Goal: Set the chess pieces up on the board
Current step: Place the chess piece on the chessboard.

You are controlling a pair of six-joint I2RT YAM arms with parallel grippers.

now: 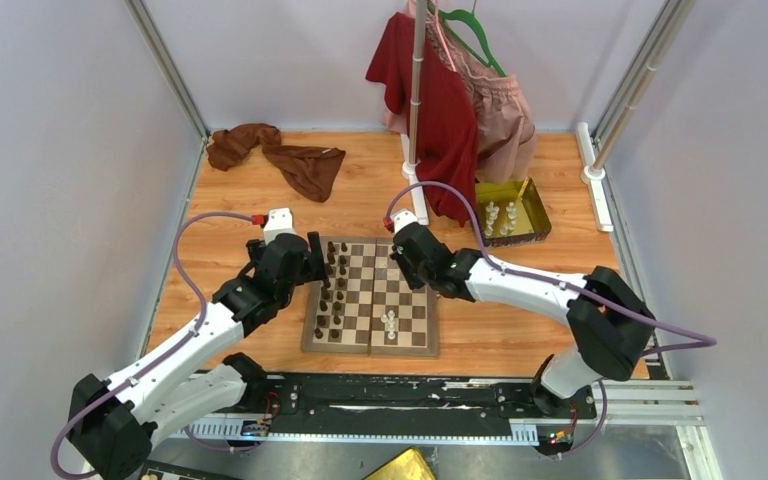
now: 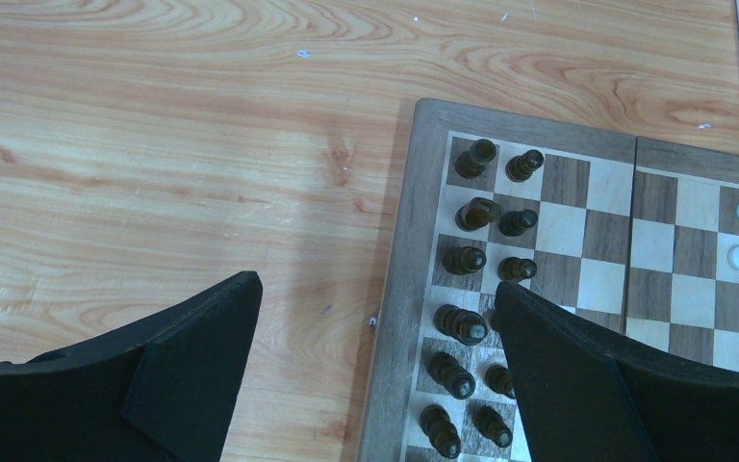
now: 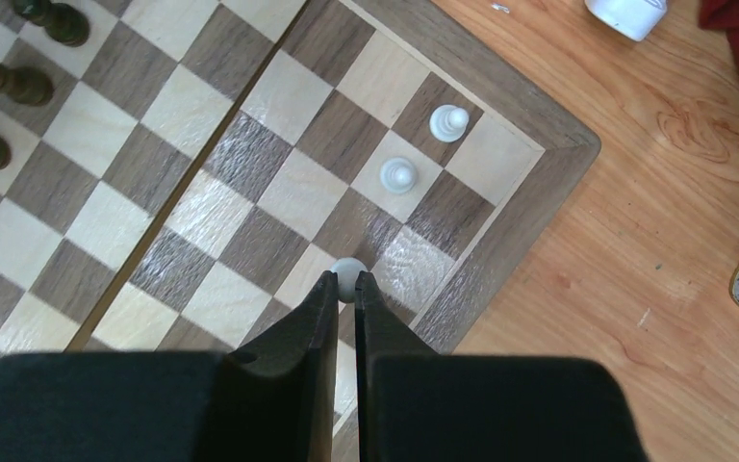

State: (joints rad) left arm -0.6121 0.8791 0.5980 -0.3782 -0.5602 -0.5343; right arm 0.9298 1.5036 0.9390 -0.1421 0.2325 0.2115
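The board [image 1: 370,348] lies mid-table. Two rows of dark chess pieces [image 1: 332,290] stand along its left side, also seen in the left wrist view [image 2: 465,260]. Two white pawns [image 3: 399,174] stand near the board's corner. My right gripper [image 3: 346,281] is shut on a white piece [image 3: 349,270], whose round head shows between the fingertips just above the board's [image 3: 529,207] squares near the right border. My left gripper [image 2: 375,289] is open and holds nothing. It hovers over the board's left border [image 2: 414,241], one finger over the table, the other over the dark pieces.
A gold tray [image 1: 535,215] with more white pieces [image 1: 500,215] sits at the back right. Red and pink clothes [image 1: 450,100] hang on a rack pole [image 1: 418,90] behind the board. A brown cloth [image 1: 275,155] lies at the back left.
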